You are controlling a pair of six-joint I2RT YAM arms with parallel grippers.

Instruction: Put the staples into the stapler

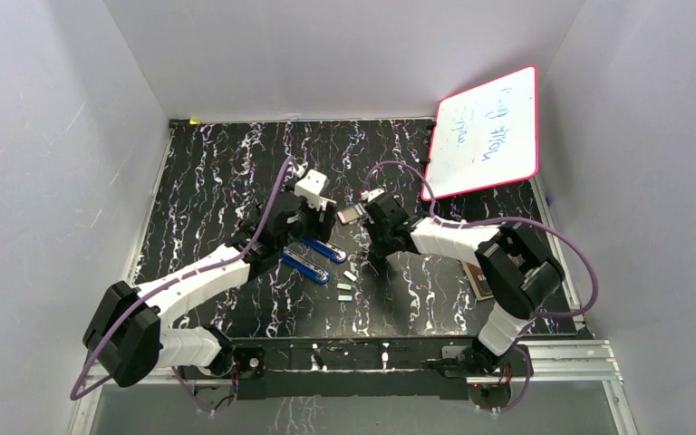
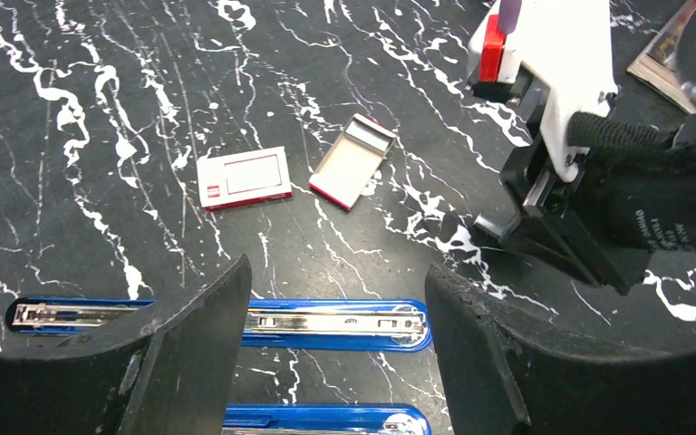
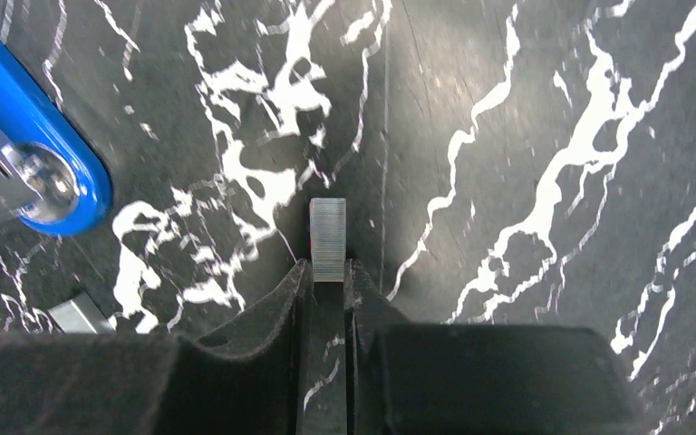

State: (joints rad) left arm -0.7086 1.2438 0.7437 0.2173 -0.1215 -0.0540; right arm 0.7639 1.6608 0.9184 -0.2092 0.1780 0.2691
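Two blue staplers lie side by side. Their metal channels face up. My left gripper (image 2: 335, 269) hangs open just above one of them, with nothing between its fingers; it shows in the top view too (image 1: 315, 225). My right gripper (image 3: 328, 269) is shut on a short grey strip of staples (image 3: 328, 237), which sticks out past the fingertips. It stands just right of one stapler's end (image 3: 41, 177). Loose staples (image 1: 351, 275) lie on the black marbled table near that end, and another loose strip (image 3: 77, 313) lies close by.
A small red-and-white box sleeve (image 2: 243, 178) and its open tray (image 2: 353, 160) lie beyond the staplers. A pink-edged whiteboard (image 1: 485, 131) leans at the back right. A booklet (image 1: 480, 283) lies under the right arm. White walls close in three sides.
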